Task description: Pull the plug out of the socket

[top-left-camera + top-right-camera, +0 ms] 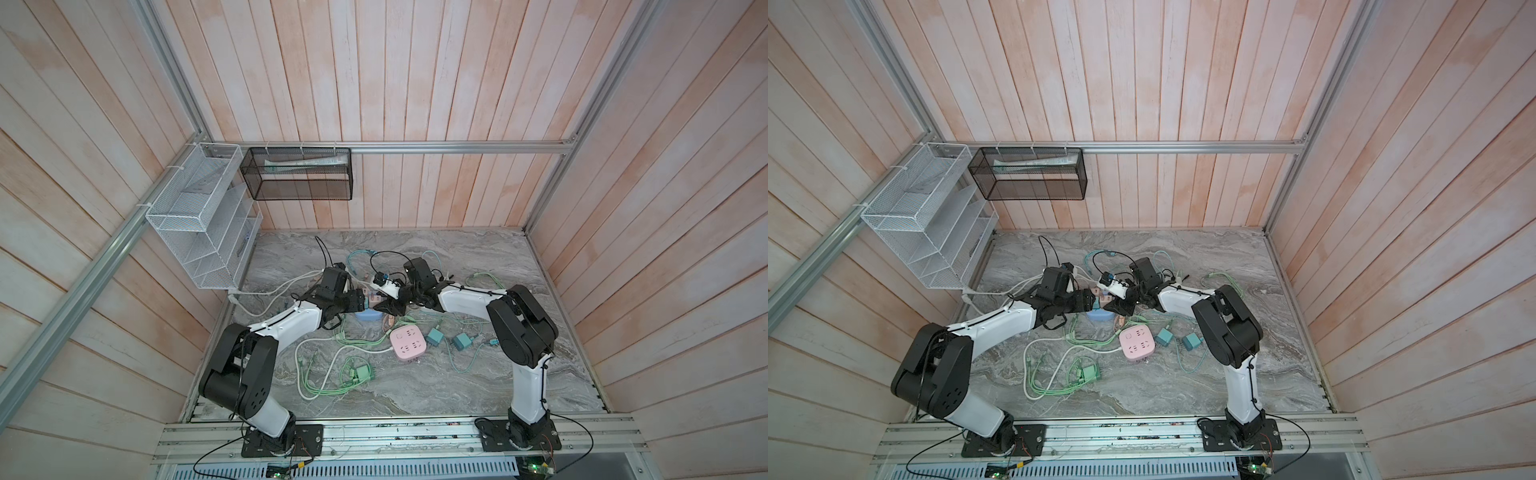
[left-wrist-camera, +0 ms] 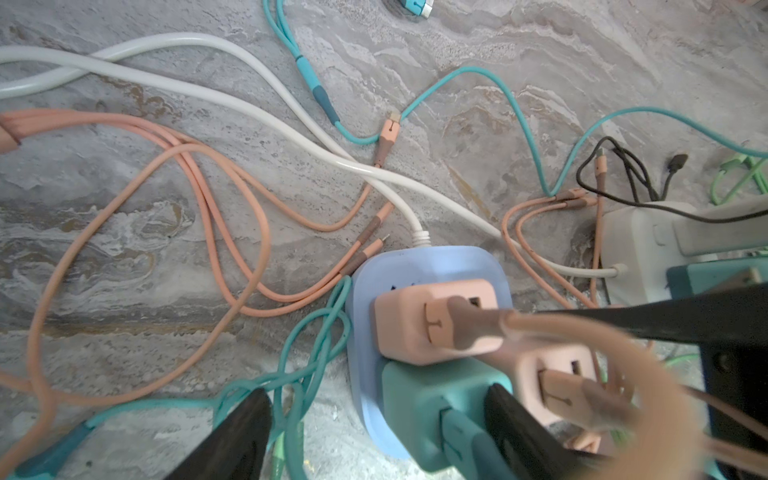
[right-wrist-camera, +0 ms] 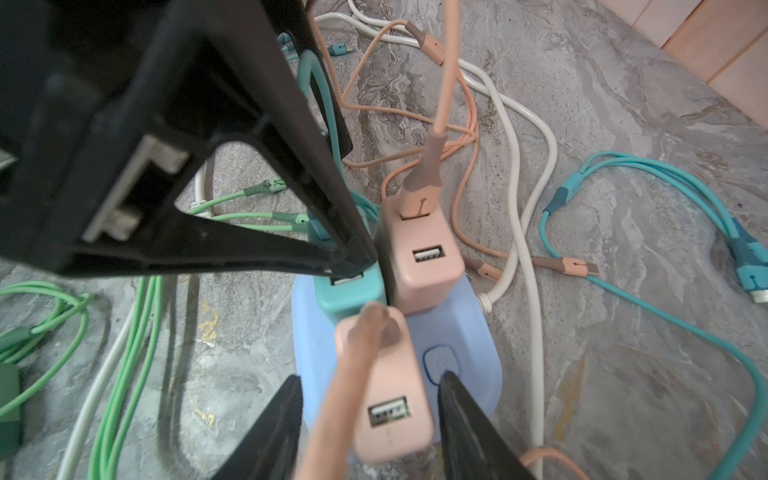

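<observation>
A pink plug (image 3: 386, 399) stands in the blue socket (image 3: 469, 328), just beside its power button (image 3: 440, 363). The right gripper (image 3: 370, 378) straddles it, fingers narrowly apart. On the same socket, the left gripper (image 2: 376, 392) gapes wide around a teal plug (image 2: 432, 399).

Soft even light, faint shadows, top views sharp w/ bent edges, peach cable (image 2: 582, 332) blurred close-up

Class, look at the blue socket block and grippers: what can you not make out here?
- Both top views: sockets of the blue socket block, hidden by the left gripper and right gripper.
- Right wrist view: whether the right gripper touches the pink charger it straddles; a blurred pink cable covers the gap.
- Left wrist view: lower end of the teal charger, cut off by the edge.
</observation>
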Robot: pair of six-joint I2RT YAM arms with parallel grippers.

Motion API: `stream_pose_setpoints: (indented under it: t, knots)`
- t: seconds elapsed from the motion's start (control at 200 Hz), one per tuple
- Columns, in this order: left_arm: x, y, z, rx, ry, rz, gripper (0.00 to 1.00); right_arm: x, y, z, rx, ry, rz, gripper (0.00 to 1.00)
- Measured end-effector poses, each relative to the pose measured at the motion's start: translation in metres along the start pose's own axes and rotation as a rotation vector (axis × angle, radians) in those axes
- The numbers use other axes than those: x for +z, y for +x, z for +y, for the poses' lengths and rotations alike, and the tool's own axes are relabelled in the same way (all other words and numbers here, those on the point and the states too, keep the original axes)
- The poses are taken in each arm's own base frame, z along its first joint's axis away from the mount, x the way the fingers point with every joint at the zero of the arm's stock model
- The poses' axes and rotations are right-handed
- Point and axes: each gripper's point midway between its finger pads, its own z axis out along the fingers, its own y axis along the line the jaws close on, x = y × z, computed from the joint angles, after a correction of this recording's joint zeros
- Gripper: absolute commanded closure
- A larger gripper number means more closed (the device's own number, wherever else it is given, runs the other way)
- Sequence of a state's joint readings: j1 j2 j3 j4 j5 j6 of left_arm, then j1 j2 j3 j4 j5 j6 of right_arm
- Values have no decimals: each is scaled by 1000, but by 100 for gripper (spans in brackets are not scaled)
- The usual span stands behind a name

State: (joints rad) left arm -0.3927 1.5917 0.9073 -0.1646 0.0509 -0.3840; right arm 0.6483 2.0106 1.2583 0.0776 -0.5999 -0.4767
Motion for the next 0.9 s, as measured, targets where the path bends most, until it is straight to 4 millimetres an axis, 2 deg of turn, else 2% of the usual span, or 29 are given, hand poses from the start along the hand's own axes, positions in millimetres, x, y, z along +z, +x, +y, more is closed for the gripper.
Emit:
stream_pose_setpoints:
  t: [0.275,0.53,0.79,0.9]
  knots:
    - [1,0,0,3,2,-1,20,10,0,3,-28,-6,29,58]
    - [1,0,-1,11,4,-2,21,15,3,-2,-41,6,49,66]
    - [2,-3,0,10,2,-13,23,16,3,0,-41,1,57,84]
    - [3,-3,0,10,3,-12,23,16,3,0,-40,1,57,86]
